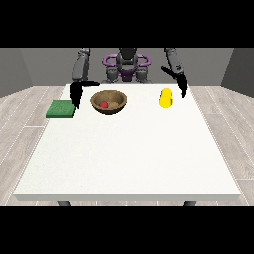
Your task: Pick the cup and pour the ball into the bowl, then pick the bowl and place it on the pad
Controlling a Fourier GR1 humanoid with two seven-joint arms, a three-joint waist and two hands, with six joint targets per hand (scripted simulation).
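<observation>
Resting inside brown wooden bowl (109,102), upper centre: small red ball (104,104), pour seemingly done. Yellow plastic cup (165,98) lying free upper right. Green square pad (61,109) upper left awaits bowl. Robot hand at view's left (76,94) between pad and bowl, robot hand at view's right (181,87) beside cup; both grasp nothing, finger state unclear.

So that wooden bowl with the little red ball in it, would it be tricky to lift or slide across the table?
The wooden bowl looks stiff and wide with a low shape, so it probably won't tip easily. Its rounded underside may let it rock if pushed at the rim. The red ball lies loose inside, so it would likely roll about when the bowl is tilted.
</observation>
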